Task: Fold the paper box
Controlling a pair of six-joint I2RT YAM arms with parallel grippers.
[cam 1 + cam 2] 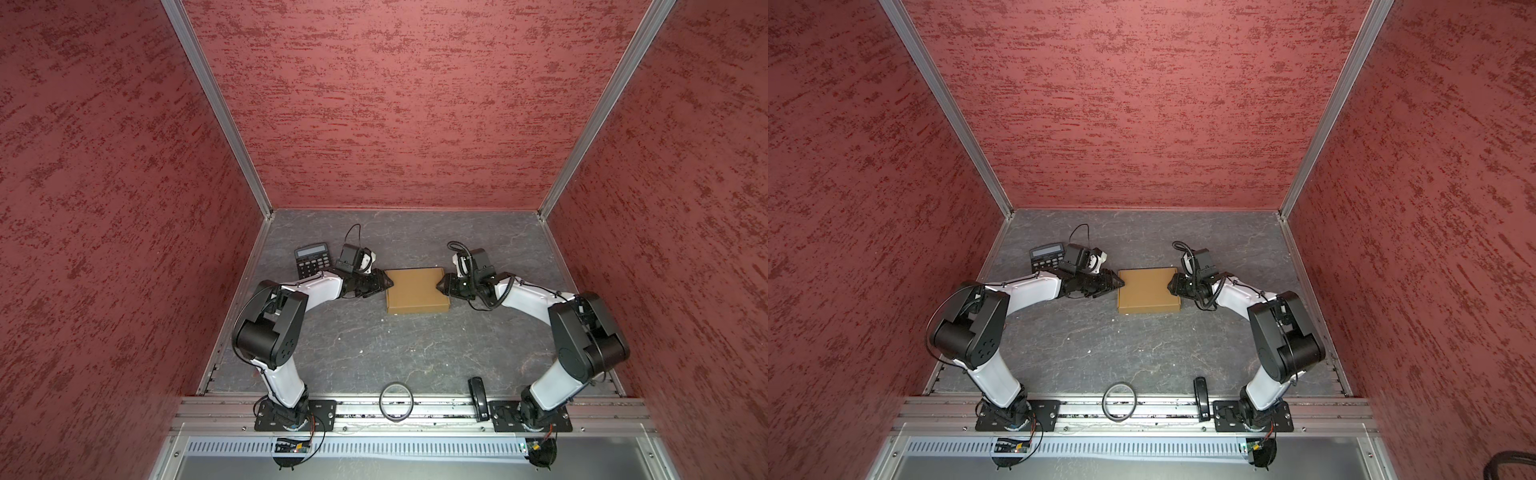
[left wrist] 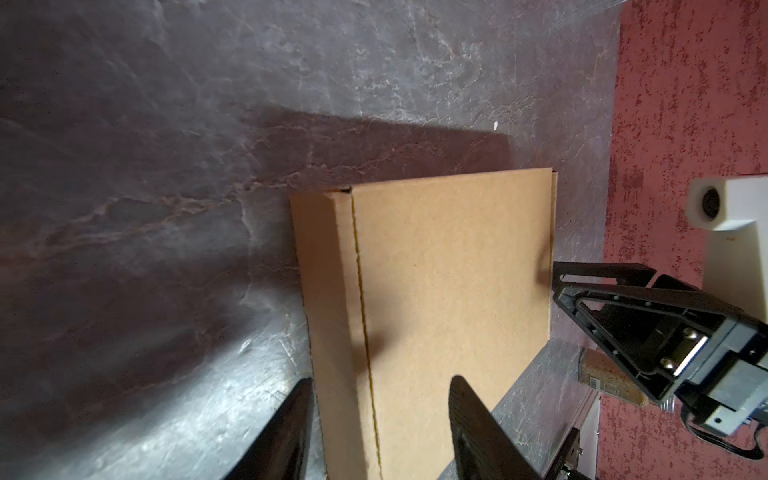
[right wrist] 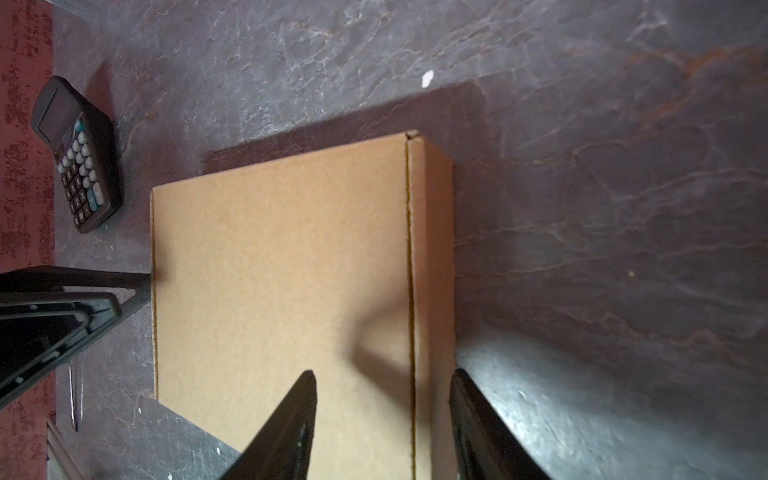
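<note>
Tan cardboard mailer box (image 1: 417,289) lies closed and flat on the grey stone-patterned table (image 1: 374,353). Left gripper (image 1: 389,284) and right gripper (image 1: 440,286) meet its opposite side edges, jaws apart astride them.

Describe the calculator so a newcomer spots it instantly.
Find the grey marbled tabletop inside the red-walled enclosure and look at its far-left area. There, left of the tan paper box, lies the calculator. Unlike the plain box, it is dark, with a display and rows of keys.
</note>
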